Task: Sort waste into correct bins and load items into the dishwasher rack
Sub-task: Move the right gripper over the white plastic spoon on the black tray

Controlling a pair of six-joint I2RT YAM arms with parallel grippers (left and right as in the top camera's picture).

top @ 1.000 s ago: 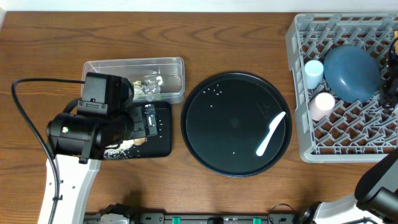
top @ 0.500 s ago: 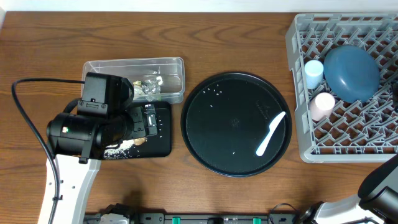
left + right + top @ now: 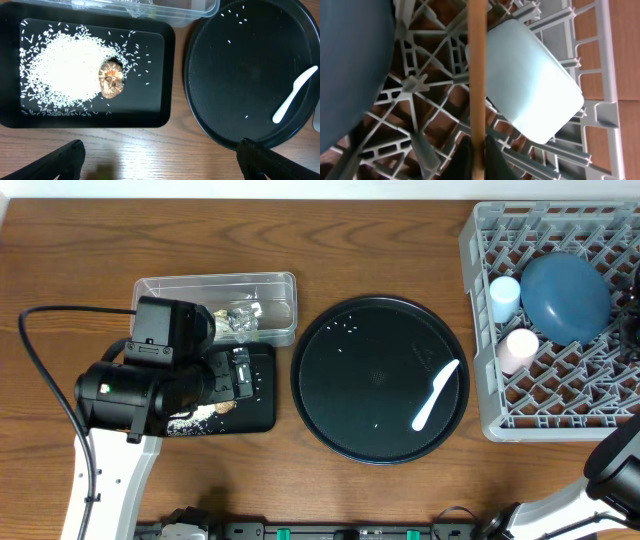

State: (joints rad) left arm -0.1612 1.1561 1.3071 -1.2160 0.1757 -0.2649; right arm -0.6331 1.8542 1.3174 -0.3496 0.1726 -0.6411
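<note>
Stick (image 3: 476, 75) thin, straight, tan wood, over grey rack (image 3: 415, 82)

Left arm (image 3: 130, 395): black round housings, white link, black cable (image 3: 80, 309), black left pincer (image 3: 160, 150). Right arm (image 3: 612, 468): black, white.

The left arm (image 3: 108, 455) stands at the left, wrist bent downward, left gripper (image 3: 161, 146) spread wide and empty. The right arm (image 3: 612, 472) enters from the lower right corner — right gripper (image 3: 477, 159) pinched tight on the thin wooden stick (image 3: 476, 75).
</note>
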